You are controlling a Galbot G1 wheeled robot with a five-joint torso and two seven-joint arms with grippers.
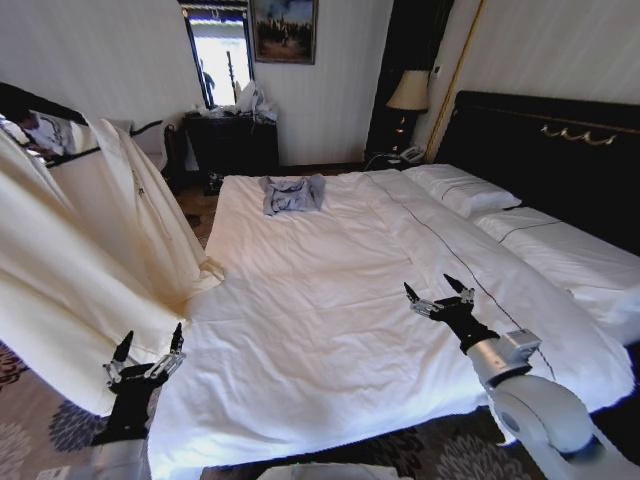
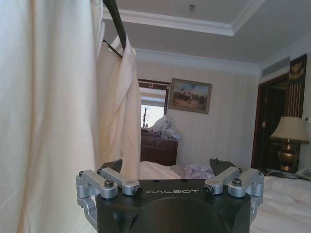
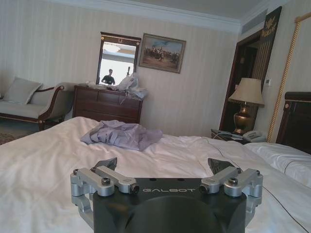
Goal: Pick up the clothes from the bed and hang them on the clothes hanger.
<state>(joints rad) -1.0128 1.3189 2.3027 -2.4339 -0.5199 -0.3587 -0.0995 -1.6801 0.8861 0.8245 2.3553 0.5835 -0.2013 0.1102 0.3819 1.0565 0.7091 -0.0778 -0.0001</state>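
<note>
You can see the cream robe (image 1: 70, 240) hanging up at the left, off the bed (image 1: 330, 330). It droops in long folds, and its low edge falls near the left side of the bed. In the left wrist view the black clothes hanger (image 2: 114, 24) runs inside the robe's shoulder, so the cloth looks like it is already on it (the hook is not in sight).

Your left gripper (image 1: 145, 362) sits low at the near left, just under the robe's bottom folds. Its fingers are spread apart and it holds nothing. Your right gripper (image 1: 439, 298) floats over the white sheet at the near right. Its fingers are spread too, and it is empty.

A small grey-blue garment (image 1: 293, 193) lies far off on the bed, near the dark dresser (image 1: 230, 145). That one is not your job.

The robe looks thin, soft and light. It will likely flop, bunch up and slide if you tug it, and a hard pull could slip it off the hanger. If you need to fix it, pinch a thick fold near the shoulder or collar, up by the hanger, not the loose bottom edge. Move slowly so the cloth does not snag on a fingertip.
</note>
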